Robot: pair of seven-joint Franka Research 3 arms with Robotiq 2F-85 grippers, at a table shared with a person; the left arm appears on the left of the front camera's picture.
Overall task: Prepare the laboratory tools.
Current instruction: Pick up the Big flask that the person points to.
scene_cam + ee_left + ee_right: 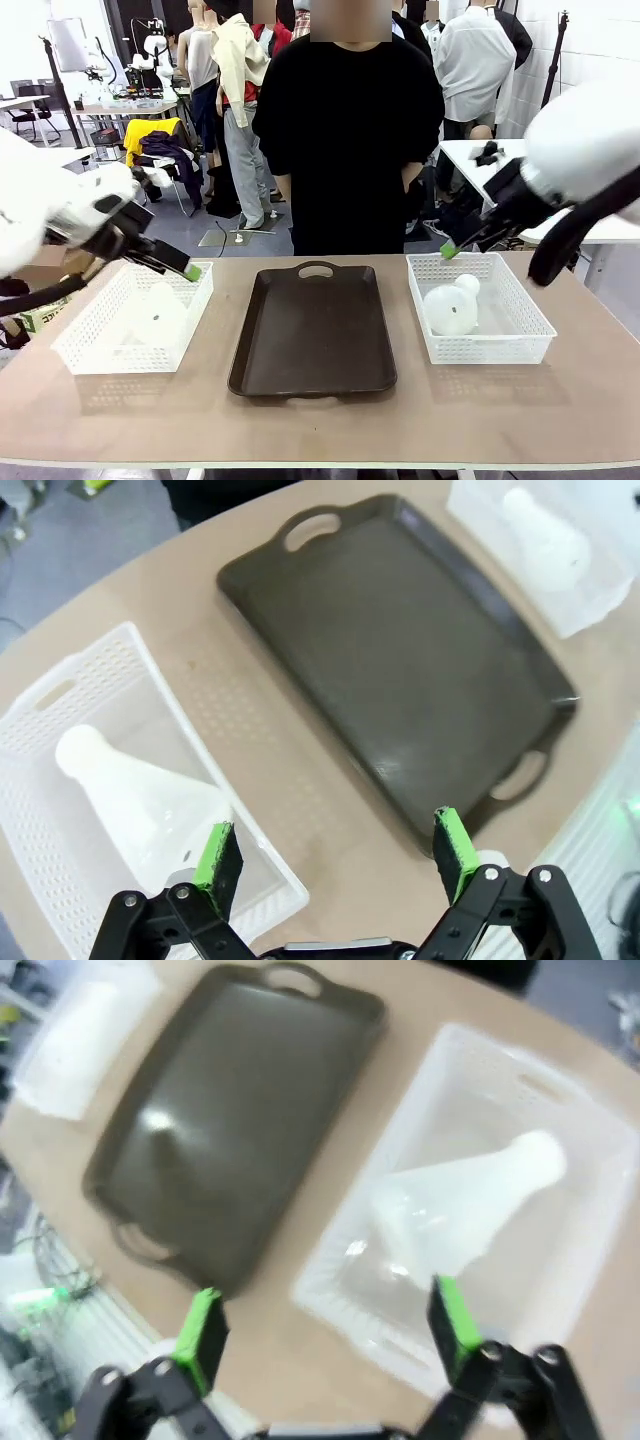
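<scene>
Hovering above the left basket [75,355], your left end effector [333,858] is spread wide and carries nothing. The left flask [130,790] lies on its side in that basket, its broad base just beside one green pad and its neck pointing away from the end effector. The wide opening probably suits that broad body, though the narrow neck looks like the surer hold. The basket walls likely keep the flask from rolling.

Ahead of both end effectors, between the baskets, the tray [312,330] sits bare on the tabletop [500,410]. It is likely the place meant for the flasks. The person stands beyond its far handle, hands off the tabletop.

Your right end effector [325,1328] is also wide and empty, poised over the near rim of the right basket [490,350]. The right flask [460,1205] lies on its side just ahead of one pad, base nearer and neck angled away. Neither flask is grasped yet.
</scene>
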